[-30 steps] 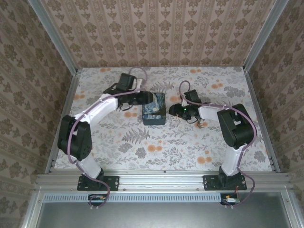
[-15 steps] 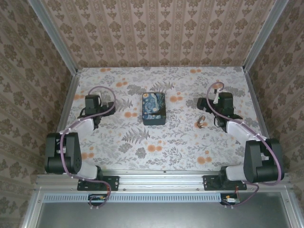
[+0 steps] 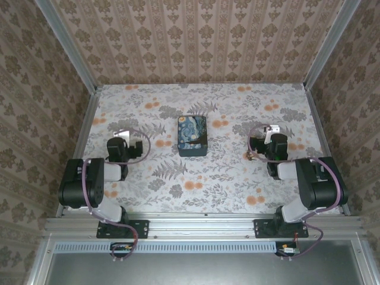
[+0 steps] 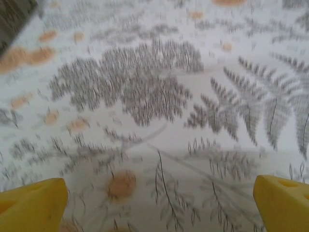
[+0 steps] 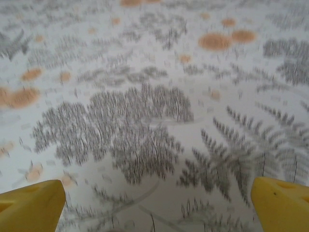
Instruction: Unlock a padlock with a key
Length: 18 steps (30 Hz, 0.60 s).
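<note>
Fern tablecloth (image 3: pixel 225 178) w/ padlock (image 3: pixel 252 155), wallpapered walls (image 3: pixel 202 41)

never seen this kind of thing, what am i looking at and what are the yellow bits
Two robot arms are bolted at the near edge of a flower-patterned table. The wide picture is from a camera above and behind them: left arm, right arm. The other two are from a camera on each wrist, looking down at the table. The yellow wedges in their bottom corners are the left fingers and right fingers, spread open, holding nothing. On the table lie a dark blue box with a swirly print and, by the right arm, a small brass-coloured padlock.
</note>
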Each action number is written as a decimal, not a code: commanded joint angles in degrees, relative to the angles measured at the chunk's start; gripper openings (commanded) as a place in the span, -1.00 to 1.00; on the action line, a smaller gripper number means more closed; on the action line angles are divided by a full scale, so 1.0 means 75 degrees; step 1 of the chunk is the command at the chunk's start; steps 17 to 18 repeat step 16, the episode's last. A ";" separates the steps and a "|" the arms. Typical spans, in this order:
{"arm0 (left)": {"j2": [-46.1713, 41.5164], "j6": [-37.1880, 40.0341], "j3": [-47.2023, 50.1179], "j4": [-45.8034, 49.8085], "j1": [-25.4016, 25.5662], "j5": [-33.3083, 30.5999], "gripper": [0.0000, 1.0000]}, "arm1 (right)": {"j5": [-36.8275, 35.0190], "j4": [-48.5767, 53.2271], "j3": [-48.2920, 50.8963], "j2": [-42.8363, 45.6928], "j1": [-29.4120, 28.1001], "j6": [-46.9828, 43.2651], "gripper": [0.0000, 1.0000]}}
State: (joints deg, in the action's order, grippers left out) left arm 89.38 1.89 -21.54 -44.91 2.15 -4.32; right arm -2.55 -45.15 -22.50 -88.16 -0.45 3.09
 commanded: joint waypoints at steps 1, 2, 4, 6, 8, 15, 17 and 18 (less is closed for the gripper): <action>-0.0121 0.0216 -0.0162 -0.0755 -0.0015 0.0087 1.00 | 0.0141 -0.0467 -0.0142 0.0039 0.0036 -0.0131 1.00; -0.0137 0.0197 -0.0169 -0.0721 -0.0030 0.0118 1.00 | 0.0134 -0.0473 -0.0143 0.0033 0.0036 -0.0131 1.00; -0.0138 0.0193 -0.0175 -0.0704 -0.0041 0.0160 1.00 | 0.0131 -0.0473 -0.0140 0.0039 0.0036 -0.0131 1.00; -0.0133 0.0201 -0.0175 -0.0692 -0.0041 0.0166 1.00 | 0.0129 -0.0484 -0.0140 0.0041 0.0036 -0.0131 1.00; -0.0127 0.0219 -0.0228 -0.0607 -0.0069 0.0340 1.00 | 0.0129 -0.0484 -0.0135 0.0045 0.0035 -0.0131 1.00; -0.0129 0.0217 -0.0217 -0.0617 -0.0123 0.0494 1.00 | 0.0135 -0.0484 -0.0129 0.0041 0.0034 -0.0131 1.00; -0.0141 0.0220 -0.0210 -0.0621 -0.0123 0.0494 0.99 | 0.0127 -0.0485 -0.0129 0.0042 0.0036 -0.0131 1.00; -0.0141 0.0220 -0.0210 -0.0621 -0.0123 0.0494 0.99 | 0.0127 -0.0485 -0.0129 0.0042 0.0036 -0.0131 1.00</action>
